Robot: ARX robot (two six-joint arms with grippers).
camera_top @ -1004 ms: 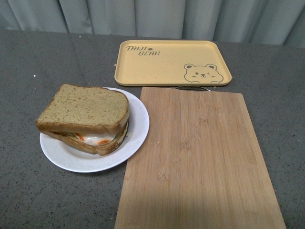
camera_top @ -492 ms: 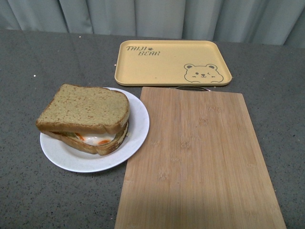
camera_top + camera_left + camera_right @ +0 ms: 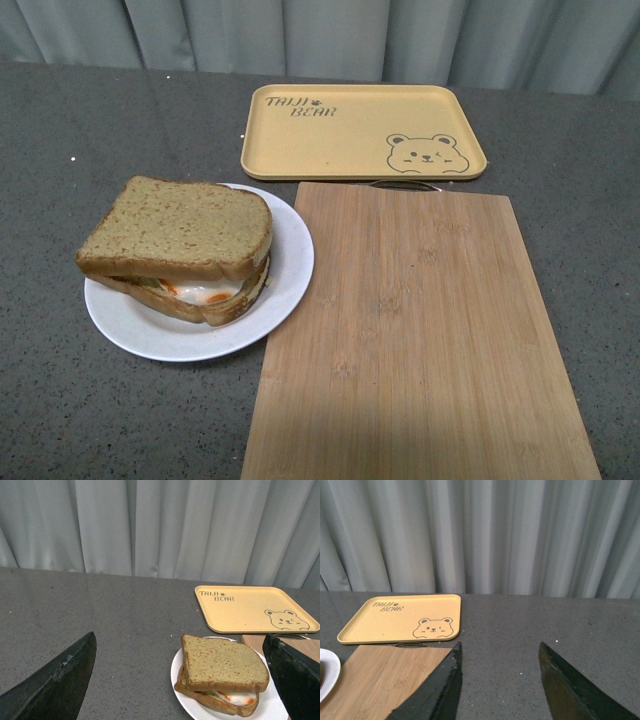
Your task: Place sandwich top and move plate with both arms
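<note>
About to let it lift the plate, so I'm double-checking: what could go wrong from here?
The sandwich top sits skewed, overhanging the plate on the left, so it may slide off if the plate tilts when lifted. The plate's right rim lies against, perhaps over, the cutting board; dragging it sideways could catch or shift the board.

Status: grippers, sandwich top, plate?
Left gripper open, empty. Right gripper open, empty. Sandwich top placed, on plate. Board beside plate.

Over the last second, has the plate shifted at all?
No. In the front view the plate meets the cutting board at the same spot on the board's left edge, and its gap to the yellow tray is unchanged.
</note>
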